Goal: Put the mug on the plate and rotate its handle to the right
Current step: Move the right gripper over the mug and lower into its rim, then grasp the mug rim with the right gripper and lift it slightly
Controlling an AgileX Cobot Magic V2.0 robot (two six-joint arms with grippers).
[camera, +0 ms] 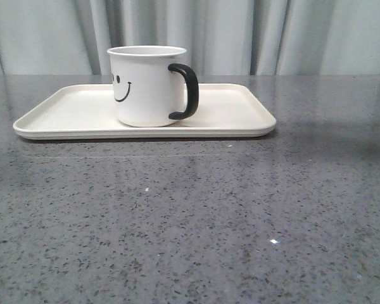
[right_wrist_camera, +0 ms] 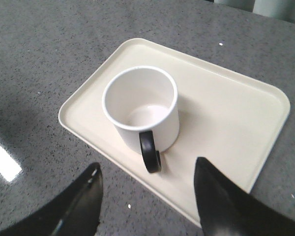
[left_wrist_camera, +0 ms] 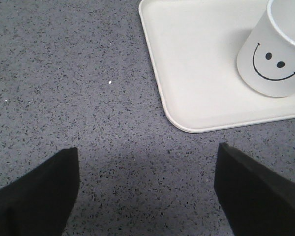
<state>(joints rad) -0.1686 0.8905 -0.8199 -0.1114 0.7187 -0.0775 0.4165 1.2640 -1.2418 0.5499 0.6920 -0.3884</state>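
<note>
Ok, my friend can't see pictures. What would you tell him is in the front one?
A white mug with a black smiley face stands upright on a wide cream plate, its black handle pointing right. The plate rests on a speckled grey table, with pale curtains behind. No robot arm shows.

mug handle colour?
Glossy black loop handle on the white smiley-face mug; clearest in the front view.
</note>
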